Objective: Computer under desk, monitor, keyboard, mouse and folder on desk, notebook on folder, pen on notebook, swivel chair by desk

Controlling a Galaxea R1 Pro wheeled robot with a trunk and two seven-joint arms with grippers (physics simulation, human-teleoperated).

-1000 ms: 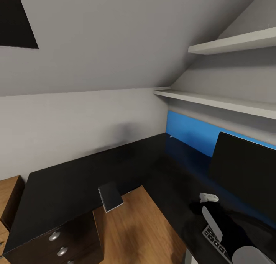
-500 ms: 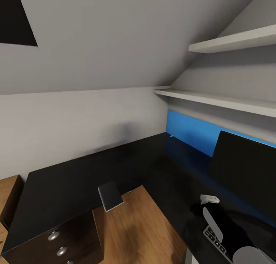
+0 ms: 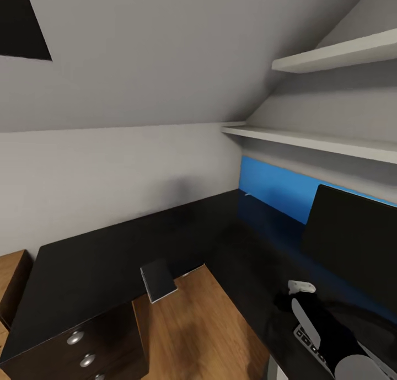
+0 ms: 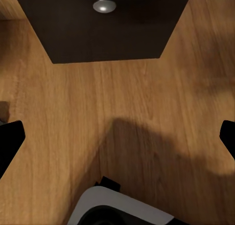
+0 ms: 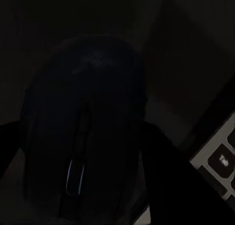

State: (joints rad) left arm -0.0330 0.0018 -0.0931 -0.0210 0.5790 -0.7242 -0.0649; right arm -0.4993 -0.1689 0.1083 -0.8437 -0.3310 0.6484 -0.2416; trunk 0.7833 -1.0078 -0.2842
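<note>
We judge the task partly done. The monitor [image 3: 353, 242] already stands on the counter [image 3: 110, 258], near its right-hand back edge below the blue wall panel [image 3: 270, 190], and the keyboard [image 3: 309, 341] lies in front of it on the same stretch of glossy black top, only its near corner with a few keys peeking out past our right arm [image 3: 325, 330]. Our right gripper [image 5: 83, 151] has the mouse [image 5: 83, 127] between its fingers [image 5: 161, 176]: in the right wrist view the dark rounded body sits close between the two dark fingers, with the keyboard keys just beside it, so we take it that the fingers are pinching the mouse just over or on the counter next to the keyboard, though the picture is too dark to tell whether it rests there. Our left gripper [image 4: 117, 137] hangs with its fingers spread wide over the wooden floor [image 4: 122, 102], holding nothing, in front of the drawer unit [image 3: 88, 347] with its round silver knobs. The notebook [image 3: 159, 281] lies at the inner corner of the L-shaped counter, overhanging the edge a little, not yet stacked on anything. As far as we can judge, what is left is releasing the mouse, fetching the folder to lie beside it, stacking notebook and pen, and seeing to the chair and computer.
</note>
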